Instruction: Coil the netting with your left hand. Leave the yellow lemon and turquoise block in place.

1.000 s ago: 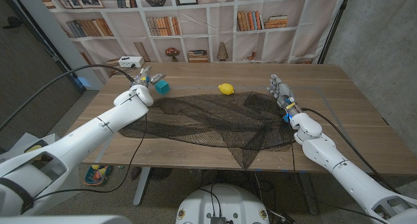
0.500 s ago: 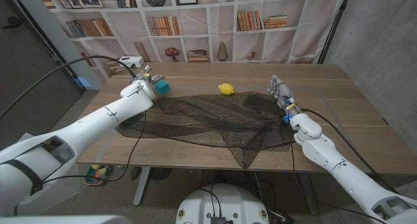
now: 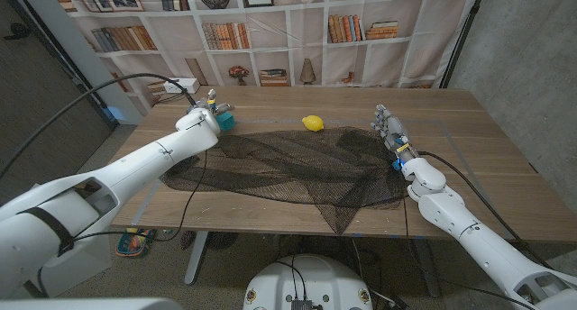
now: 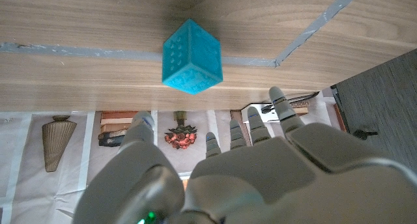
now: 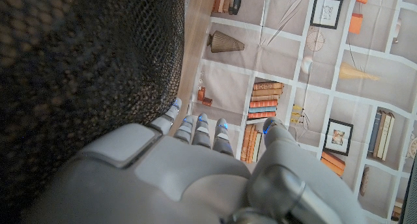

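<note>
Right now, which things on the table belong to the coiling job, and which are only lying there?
For the job:
- netting
- left hand, open, near the block

Only lying there, leave in place:
- yellow lemon
- turquoise block
- right hand, at the netting's edge

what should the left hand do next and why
Probably bring the left hand back and down onto the near corner of the netting. It hangs open beside the turquoise block, holding nothing, with the netting spread flat and uncoiled across the table. Going further risks nudging the block, which must stay put, as must the lemon.
</note>
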You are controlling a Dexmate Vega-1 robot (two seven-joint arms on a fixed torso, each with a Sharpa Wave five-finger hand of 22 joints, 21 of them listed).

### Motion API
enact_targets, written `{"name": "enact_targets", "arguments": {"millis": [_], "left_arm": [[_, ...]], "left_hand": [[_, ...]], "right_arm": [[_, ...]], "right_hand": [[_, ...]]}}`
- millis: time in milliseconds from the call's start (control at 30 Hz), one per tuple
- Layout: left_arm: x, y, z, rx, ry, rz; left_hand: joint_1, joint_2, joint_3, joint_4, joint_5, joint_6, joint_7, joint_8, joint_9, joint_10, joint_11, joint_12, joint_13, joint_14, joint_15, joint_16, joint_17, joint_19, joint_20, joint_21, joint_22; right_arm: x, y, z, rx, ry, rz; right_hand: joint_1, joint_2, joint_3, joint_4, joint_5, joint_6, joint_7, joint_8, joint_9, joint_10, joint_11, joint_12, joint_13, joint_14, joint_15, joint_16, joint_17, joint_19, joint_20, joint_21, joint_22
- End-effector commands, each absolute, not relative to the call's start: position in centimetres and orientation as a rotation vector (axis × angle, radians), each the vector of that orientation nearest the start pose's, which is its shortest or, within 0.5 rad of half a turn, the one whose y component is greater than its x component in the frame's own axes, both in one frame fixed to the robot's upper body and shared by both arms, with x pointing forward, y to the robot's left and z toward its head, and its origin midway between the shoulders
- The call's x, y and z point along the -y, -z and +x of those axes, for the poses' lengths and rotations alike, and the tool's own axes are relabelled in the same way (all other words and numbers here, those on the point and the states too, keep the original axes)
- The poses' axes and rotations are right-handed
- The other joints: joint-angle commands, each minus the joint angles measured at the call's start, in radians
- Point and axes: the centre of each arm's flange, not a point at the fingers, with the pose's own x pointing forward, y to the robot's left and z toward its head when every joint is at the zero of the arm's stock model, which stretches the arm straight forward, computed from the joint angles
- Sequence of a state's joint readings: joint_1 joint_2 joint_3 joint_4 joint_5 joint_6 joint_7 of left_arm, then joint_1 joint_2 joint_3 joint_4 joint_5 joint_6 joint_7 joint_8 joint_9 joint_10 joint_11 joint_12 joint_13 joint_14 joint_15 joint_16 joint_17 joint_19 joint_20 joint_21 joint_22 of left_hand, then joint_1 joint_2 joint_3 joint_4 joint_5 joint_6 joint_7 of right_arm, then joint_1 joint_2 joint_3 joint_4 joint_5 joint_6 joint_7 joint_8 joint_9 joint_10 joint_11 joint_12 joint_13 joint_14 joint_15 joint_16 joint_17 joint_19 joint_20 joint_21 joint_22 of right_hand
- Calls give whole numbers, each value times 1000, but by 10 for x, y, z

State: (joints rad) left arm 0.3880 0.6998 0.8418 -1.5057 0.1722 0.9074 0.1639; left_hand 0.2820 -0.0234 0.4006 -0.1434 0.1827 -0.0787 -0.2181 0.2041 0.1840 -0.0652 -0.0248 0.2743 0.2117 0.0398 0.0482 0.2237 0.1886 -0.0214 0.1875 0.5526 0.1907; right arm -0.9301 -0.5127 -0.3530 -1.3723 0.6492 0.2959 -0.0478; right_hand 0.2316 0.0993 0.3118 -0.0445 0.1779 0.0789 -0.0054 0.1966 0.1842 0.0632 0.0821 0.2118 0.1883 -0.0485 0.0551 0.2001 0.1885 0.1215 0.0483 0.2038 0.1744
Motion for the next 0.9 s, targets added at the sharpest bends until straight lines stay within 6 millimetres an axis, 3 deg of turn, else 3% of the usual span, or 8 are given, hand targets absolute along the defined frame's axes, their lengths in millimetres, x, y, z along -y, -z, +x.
{"name": "enact_targets", "arguments": {"millis": [33, 700, 833, 900], "left_arm": [[-303, -68, 688, 14, -430, 1184], [-286, -61, 713, -50, -382, 1291], [-285, -60, 715, -66, -384, 1328], [-285, -60, 715, -73, -390, 1347]], "left_hand": [[5, -12, -4, 0, 11, 5, 0, -2, 3, 1, -4, 4, 4, 8, 2, 6, 5, 5, 5, 0, 2], [23, -7, -2, -1, 22, -4, -2, -8, 4, 4, -9, 1, 5, 31, -23, 9, 6, 38, 4, 4, 2], [72, 10, 15, -12, 27, -11, -2, -9, 5, 16, -6, 1, 6, 86, -43, 19, 6, 101, -23, 19, 2], [102, 14, 23, -17, 27, -14, -1, -9, 6, 26, -3, 2, 7, 127, -56, 28, 8, 156, -49, 35, 2]], "right_arm": [[294, 58, 638, 568, -147, 79], [298, 57, 639, 564, -129, 69], [298, 56, 640, 563, -127, 64], [297, 55, 640, 562, -128, 62]], "right_hand": [[0, 6, -1, -2, 1, 8, 1, 6, 1, 4, 2, 0, 6, -1, 11, 1, 3, 2, 7, -2, 3], [-3, 6, -5, -3, 1, 15, -1, 5, 2, 11, 4, 0, 6, 0, 11, 1, 3, 1, 8, -2, 4], [-4, 7, -5, -3, 1, 16, -2, 5, 2, 11, 4, 0, 7, 0, 11, 1, 3, 1, 8, -2, 4], [-4, 7, -5, -3, 1, 16, -3, 5, 2, 11, 5, 0, 7, 0, 11, 1, 3, 1, 8, -2, 4]]}}
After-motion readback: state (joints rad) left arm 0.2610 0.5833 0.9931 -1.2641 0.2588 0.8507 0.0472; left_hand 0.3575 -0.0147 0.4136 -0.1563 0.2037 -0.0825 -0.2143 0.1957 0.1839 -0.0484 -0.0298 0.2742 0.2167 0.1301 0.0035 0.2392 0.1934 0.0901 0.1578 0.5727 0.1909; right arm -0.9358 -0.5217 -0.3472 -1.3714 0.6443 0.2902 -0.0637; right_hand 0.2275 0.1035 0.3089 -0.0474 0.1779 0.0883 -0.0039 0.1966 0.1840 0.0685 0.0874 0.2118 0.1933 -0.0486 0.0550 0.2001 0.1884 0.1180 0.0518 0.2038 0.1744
